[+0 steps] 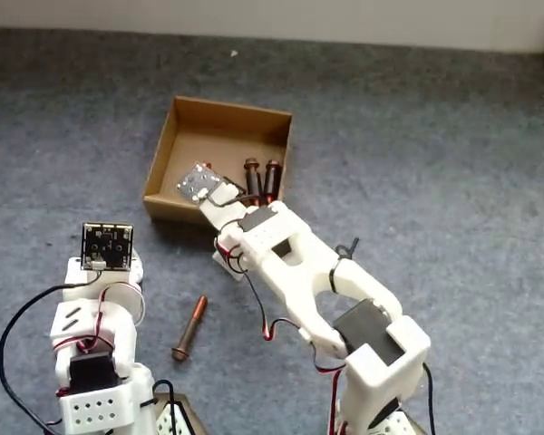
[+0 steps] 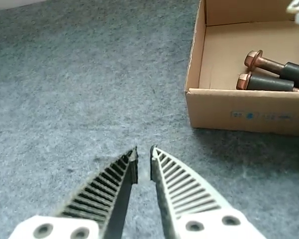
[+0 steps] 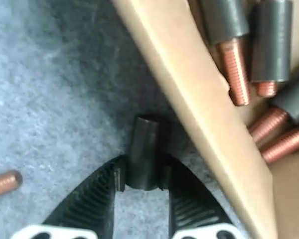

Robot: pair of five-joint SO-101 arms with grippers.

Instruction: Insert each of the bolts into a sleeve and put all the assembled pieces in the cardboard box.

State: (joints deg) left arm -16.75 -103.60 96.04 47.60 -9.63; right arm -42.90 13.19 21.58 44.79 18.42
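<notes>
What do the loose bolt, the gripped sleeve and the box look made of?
Loose bolt: copper-coloured metal, probably plated, with a dull sheen. Sleeve in the right claw: matte dark grey, rubber or plastic, hard to say. Box: plain brown cardboard, folded walls.

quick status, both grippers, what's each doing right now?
Left gripper: closed, holding nothing.
Right gripper: closed on a dark sleeve, just outside the cardboard box.
</notes>
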